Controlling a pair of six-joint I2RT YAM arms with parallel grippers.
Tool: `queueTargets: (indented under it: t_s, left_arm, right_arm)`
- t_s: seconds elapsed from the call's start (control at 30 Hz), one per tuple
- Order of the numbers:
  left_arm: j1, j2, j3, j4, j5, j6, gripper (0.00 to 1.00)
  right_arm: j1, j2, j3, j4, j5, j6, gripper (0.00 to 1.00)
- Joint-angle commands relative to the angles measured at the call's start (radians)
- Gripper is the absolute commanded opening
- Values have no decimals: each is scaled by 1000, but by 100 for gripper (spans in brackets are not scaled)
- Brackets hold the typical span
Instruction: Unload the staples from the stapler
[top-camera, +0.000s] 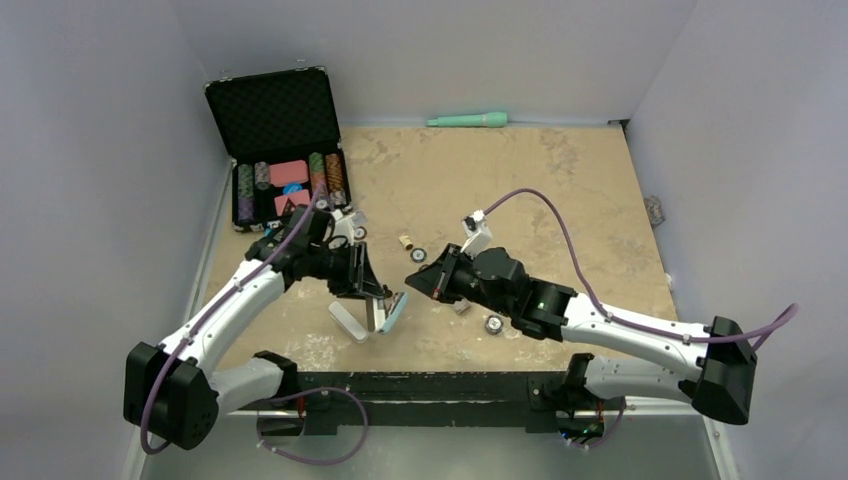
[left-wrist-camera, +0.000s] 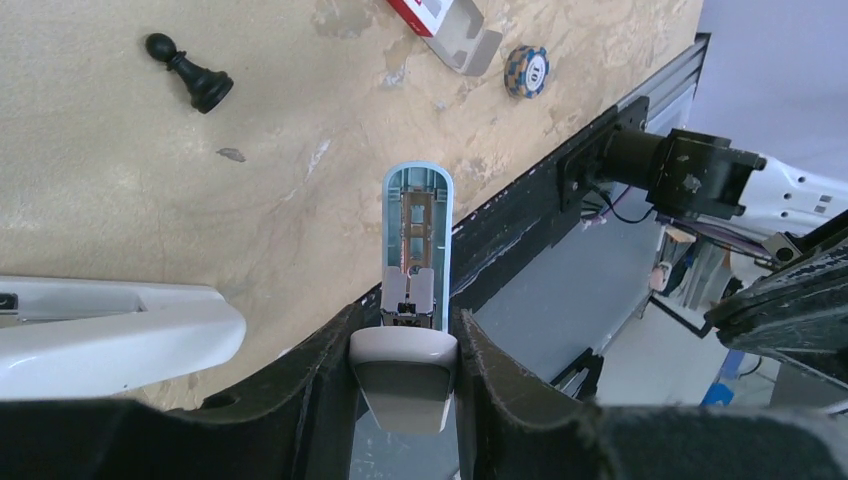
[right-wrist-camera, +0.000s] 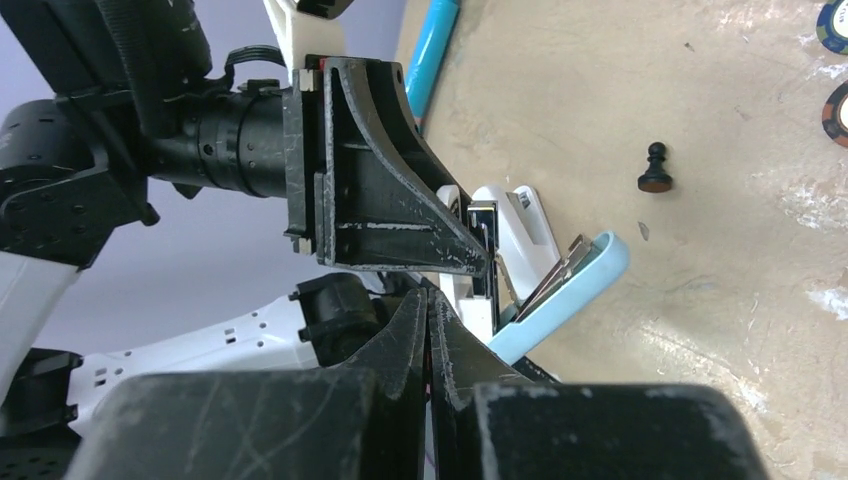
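The stapler (top-camera: 385, 315) stands swung open near the table's front edge, its light-blue top (left-wrist-camera: 417, 215) pointing away and a separate white object (left-wrist-camera: 110, 330) lying to the left. My left gripper (left-wrist-camera: 405, 320) is shut on the stapler's white rear end, and the metal magazine shows inside the blue top. The staples cannot be made out. My right gripper (right-wrist-camera: 428, 295) is shut with nothing seen between its fingers. It hovers just right of the stapler (right-wrist-camera: 570, 285), close to the left gripper (top-camera: 372, 290), without touching either.
An open black case (top-camera: 285, 150) of poker chips stands at the back left. A teal tube (top-camera: 468, 120) lies by the back wall. A black chess pawn (left-wrist-camera: 190, 75), a chip (left-wrist-camera: 526, 70) and a red-white box (left-wrist-camera: 445, 25) lie near the stapler.
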Motion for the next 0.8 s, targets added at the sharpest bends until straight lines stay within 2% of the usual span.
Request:
queueTargets:
  t_s: [0.0,0.2,0.5,0.77]
  left_arm:
    - [-28,34,58,-16,59,118,0]
    - [-44,59,43,0,64,132,0]
    - [-102,76,65,-50,-72,159,0]
    - [-103,108,78,-62,-100,164,0]
  right_arm:
    - [-12,31,13,39,-33,21,0]
    - [-14,130,16,72,-55,28,0]
    - [-14,250,38,46,-34,44,0]
    - [-14,306,34,104,-60,52,0]
